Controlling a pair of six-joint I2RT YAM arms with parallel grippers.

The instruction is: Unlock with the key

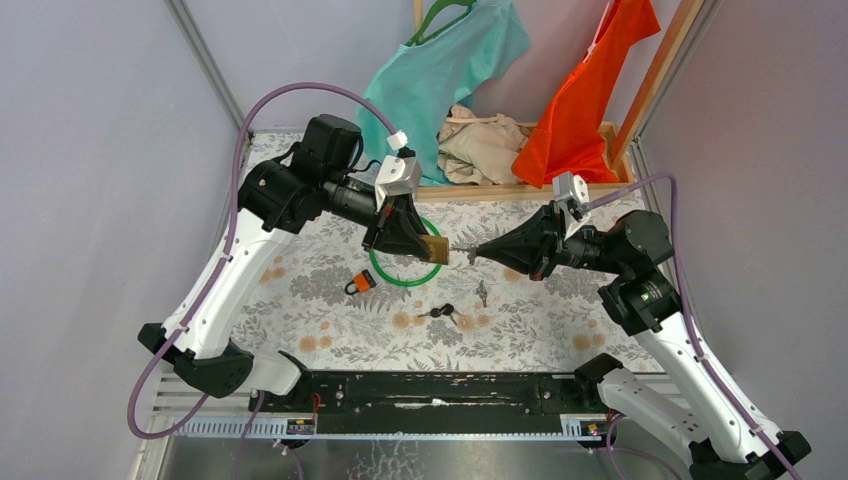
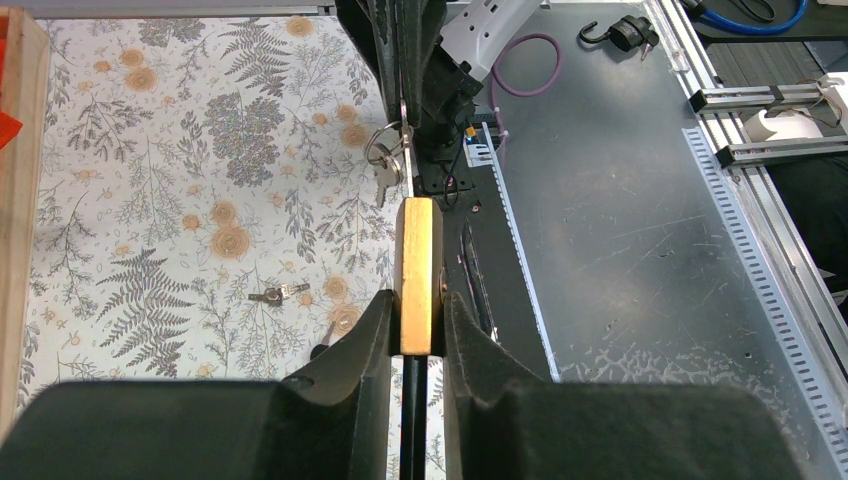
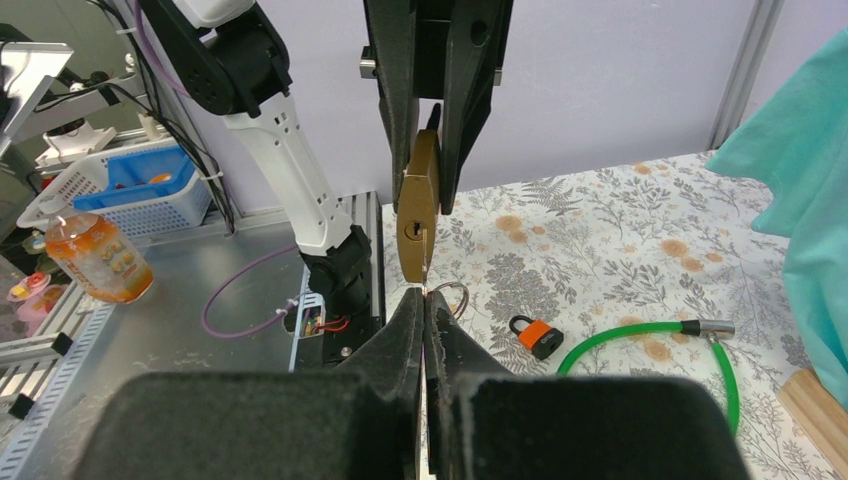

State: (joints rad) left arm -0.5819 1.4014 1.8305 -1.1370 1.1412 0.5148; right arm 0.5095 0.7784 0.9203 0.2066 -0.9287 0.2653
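My left gripper [image 1: 418, 242] is shut on a brass padlock [image 1: 434, 250], held in the air above the floral mat; the padlock also shows in the left wrist view [image 2: 417, 275] and in the right wrist view [image 3: 419, 205]. My right gripper [image 1: 476, 253] is shut on a silver key [image 1: 459, 249] with a key ring [image 3: 452, 297]. The key tip points at the padlock's bottom face, beside its keyhole [image 3: 411, 230]. In the left wrist view the key and its ring [image 2: 388, 152] sit just beyond the padlock's far end.
A small orange padlock [image 1: 361, 283] and a green cable lock [image 1: 405, 275] lie on the mat under the left gripper. Loose keys [image 1: 447, 313] and another key [image 1: 482, 293] lie nearer the front. A wooden rack [image 1: 520, 186] with hanging clothes stands at the back.
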